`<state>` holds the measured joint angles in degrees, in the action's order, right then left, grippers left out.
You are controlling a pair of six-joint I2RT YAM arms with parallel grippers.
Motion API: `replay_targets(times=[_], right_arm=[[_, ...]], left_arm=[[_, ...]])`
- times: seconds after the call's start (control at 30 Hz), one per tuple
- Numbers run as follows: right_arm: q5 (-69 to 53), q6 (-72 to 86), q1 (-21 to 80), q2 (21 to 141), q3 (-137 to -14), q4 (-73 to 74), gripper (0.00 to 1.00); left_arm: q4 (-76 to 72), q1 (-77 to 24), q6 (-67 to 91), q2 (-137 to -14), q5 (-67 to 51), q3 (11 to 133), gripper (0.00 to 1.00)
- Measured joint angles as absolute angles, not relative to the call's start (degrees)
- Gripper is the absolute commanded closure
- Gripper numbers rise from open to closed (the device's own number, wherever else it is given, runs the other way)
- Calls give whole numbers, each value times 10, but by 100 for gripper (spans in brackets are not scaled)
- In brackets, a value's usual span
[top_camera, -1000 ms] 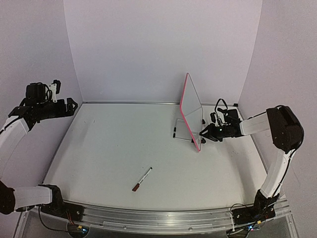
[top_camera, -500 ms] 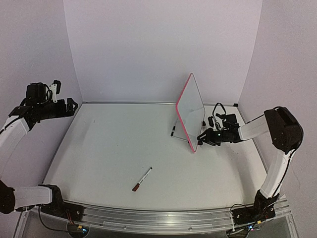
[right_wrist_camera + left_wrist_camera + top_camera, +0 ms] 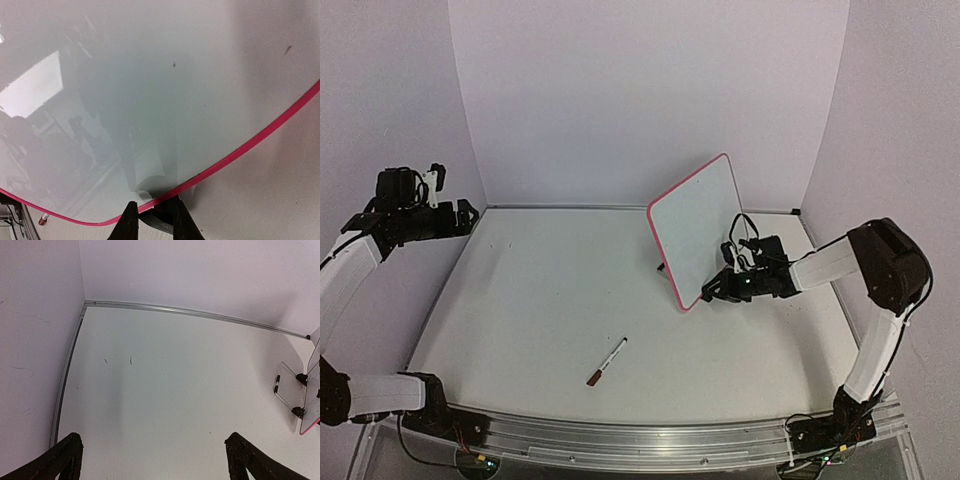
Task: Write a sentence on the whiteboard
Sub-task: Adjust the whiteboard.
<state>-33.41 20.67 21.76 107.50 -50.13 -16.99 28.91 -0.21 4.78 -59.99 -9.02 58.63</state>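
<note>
Swung leftward, the whiteboard (image 3: 695,230) sits clamped by its edge in the right gripper (image 3: 153,207).

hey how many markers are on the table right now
1. The marker lies on the table toward the front middle, well clear of the tilted whiteboard. Another could be hidden behind that board.
</note>
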Motion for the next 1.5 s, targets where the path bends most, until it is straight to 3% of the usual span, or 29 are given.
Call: replay_targets(times=[0.53, 1.07, 1.23, 1.5], right_arm=[[-215, 174, 295, 1073, -500, -175, 76], [-62, 143, 381, 1057, -491, -174, 88], [-27, 142, 397, 1063, -505, -162, 100], [87, 189, 448, 1082, -551, -116, 100]], left_arm=[[289, -2, 48, -602, -90, 586, 1], [289, -2, 48, -606, -89, 586, 0], [289, -2, 48, -608, -89, 586, 0], [289, -2, 48, -608, -88, 586, 0]])
